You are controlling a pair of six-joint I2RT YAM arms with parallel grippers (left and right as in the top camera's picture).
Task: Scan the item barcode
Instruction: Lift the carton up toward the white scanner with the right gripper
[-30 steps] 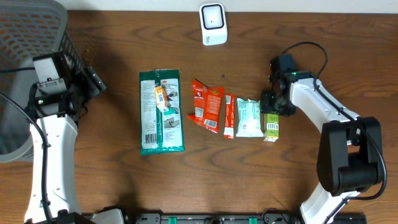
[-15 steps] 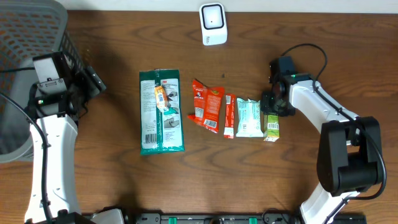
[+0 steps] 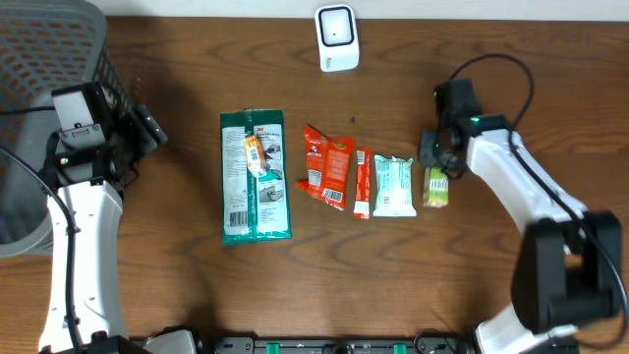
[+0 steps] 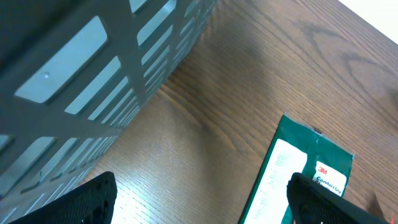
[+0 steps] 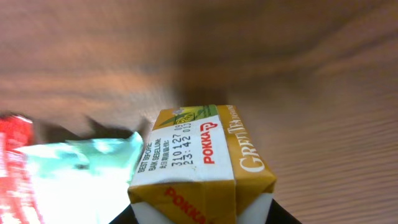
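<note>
right wrist: right gripper (image 5: 202, 214) clamped on carton (image 5: 199, 155) end, leaving printed faces exposed for scanner (image 3: 336, 37) at far centre; carton at right end of packet row (image 3: 339, 177). left gripper (image 4: 202, 202) wide, idle beside basket (image 4: 74, 93)

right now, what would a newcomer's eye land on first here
The right gripper is clamped on a Pokka green tea carton, just right of the pale teal packet. Next comes the big green 3M pack at the row's left end, then the white scanner top centre in the overhead view.
</note>
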